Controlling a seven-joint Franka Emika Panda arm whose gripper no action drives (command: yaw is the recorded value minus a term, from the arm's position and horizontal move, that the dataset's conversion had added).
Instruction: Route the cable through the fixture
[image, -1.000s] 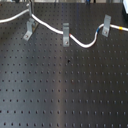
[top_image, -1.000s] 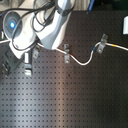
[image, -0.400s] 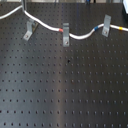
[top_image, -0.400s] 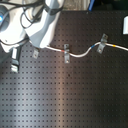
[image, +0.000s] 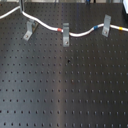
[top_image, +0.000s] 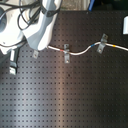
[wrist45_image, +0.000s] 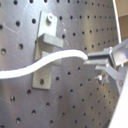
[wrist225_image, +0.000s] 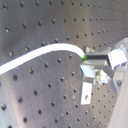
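The white cable (image: 82, 34) runs across the far part of the black board, through the middle clip (image: 65, 36) and the right clip (image: 106, 25), with a red band beside the middle clip. The fixture (image: 30, 30) leans diagonally at the first exterior view's left, and the cable passes just beyond its top. In the second exterior view the white arm (top_image: 40, 25) covers most of the fixture (top_image: 35, 53). In the first wrist view my gripper (wrist45_image: 94, 59) is shut on the cable (wrist45_image: 55, 59), with a grey clip (wrist45_image: 46, 55) behind its fingers. The second wrist view shows the same grip (wrist225_image: 88, 59).
The board is a black perforated plate (image: 65, 90). A dark part hangs from the arm (top_image: 12, 62) at the second exterior view's left. A white box (top_image: 125, 25) sits at the second exterior view's right edge. Dark hoses (top_image: 22, 17) loop near the arm.
In the second exterior view the arm and its dark hanging part have shifted a little to the left. The cable on the two upright clips has been pulled straighter.
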